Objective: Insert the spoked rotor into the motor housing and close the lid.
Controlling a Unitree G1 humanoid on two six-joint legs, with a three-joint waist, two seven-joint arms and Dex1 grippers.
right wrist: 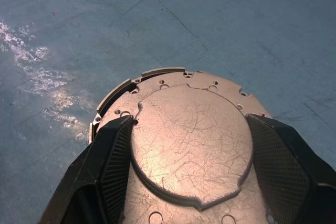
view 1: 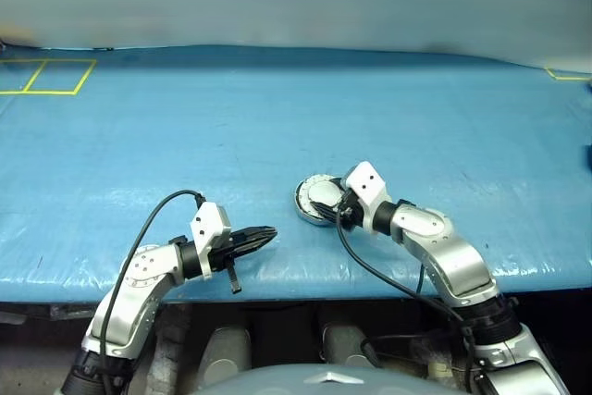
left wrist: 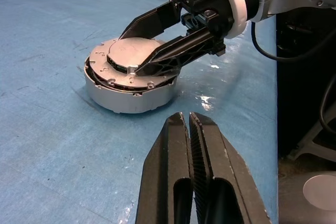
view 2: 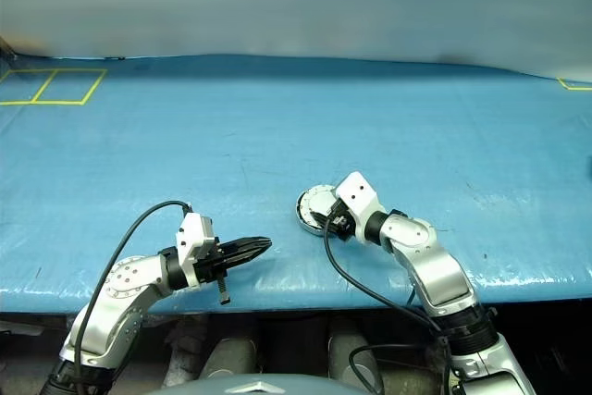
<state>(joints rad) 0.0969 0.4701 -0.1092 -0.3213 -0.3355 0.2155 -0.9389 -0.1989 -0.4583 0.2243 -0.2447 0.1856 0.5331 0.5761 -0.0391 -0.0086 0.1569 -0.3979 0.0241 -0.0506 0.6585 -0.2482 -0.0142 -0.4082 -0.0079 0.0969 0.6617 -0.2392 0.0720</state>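
Hanging low over the near edge of the blue table (view 1: pixel 277 117), the left gripper (view 1: pixel 264 234) has its two black fingers pressed together on nothing, pointing toward the work but well short of it. Just beyond and to the right, the right gripper (left wrist: pixel 142 51) reaches over the housing (left wrist: pixel 128 95), its fingers spread and lying across the top of the lid (right wrist: pixel 191 140): one finger sits at each side of the raised centre plate, resting on or just above the pale face, and I cannot tell which. They straddle the plate rather than clamp it. The lid is down over the housing, plain side up, though from the left wrist view it looks slightly skewed, with a dark gap showing along one part of the rim, so I judge it not fully seated. No copper windings show, and no rotor lies on the table, so it is probably already inside, which I can't confirm. What seems left is pressing or turning the lid until it sits flush. Farther back, the table carries yellow tape squares (view 1: pixel 46 76) at the far left corner.
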